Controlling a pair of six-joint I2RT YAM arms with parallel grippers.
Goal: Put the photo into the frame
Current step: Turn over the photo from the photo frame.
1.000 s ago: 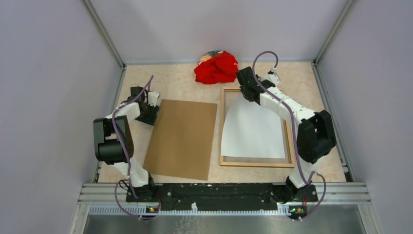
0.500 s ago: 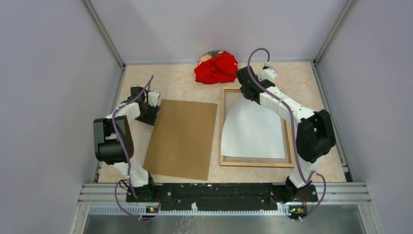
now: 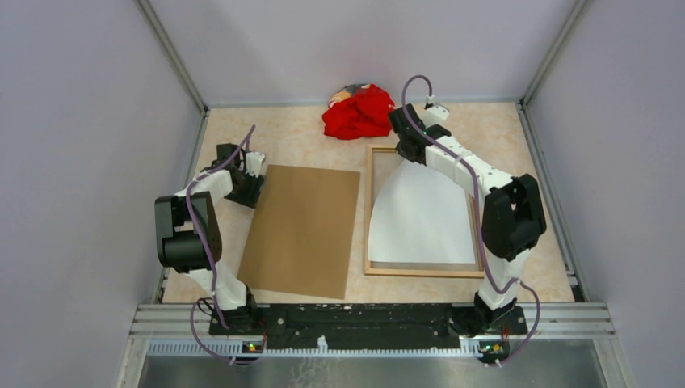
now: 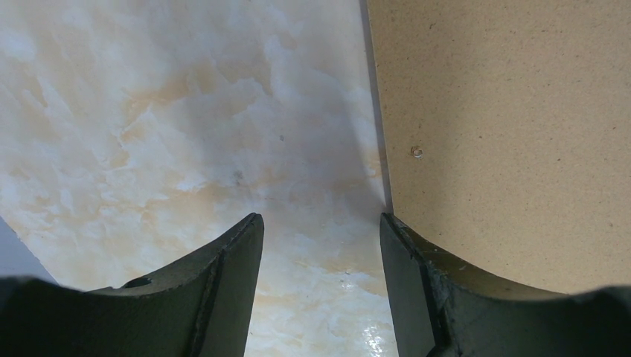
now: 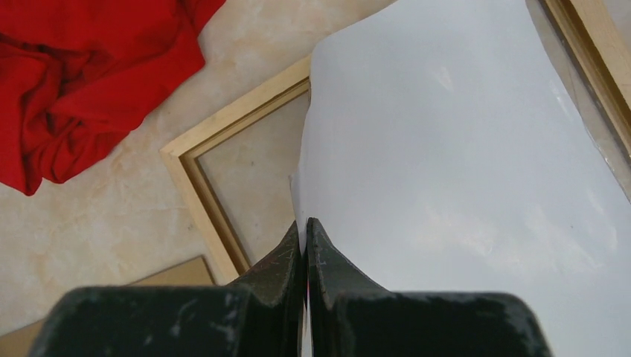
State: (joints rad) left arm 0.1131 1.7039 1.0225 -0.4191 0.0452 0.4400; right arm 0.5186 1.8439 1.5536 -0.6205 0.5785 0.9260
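Observation:
The photo (image 3: 420, 214) lies white side up inside the frame (image 3: 370, 210), its near edge flat and its far end lifted and curled. My right gripper (image 3: 406, 145) is shut on the photo's far edge; in the right wrist view the gripper (image 5: 303, 227) pinches the white sheet (image 5: 461, 171) above the frame's far-left corner (image 5: 190, 160). My left gripper (image 3: 245, 187) is open and empty, low over the table at the brown board's far-left corner. In the left wrist view the gripper (image 4: 321, 230) shows bare table between its fingers.
A plain brown board (image 3: 303, 229) lies left of the frame; it also shows in the left wrist view (image 4: 506, 126). A crumpled red cloth (image 3: 359, 111) sits at the back, just beyond the frame, and shows in the right wrist view (image 5: 82, 82). Walls enclose the table.
My right gripper has stayed in about the same place with the photo's far edge, and its wrist has turned. The left arm has not moved.

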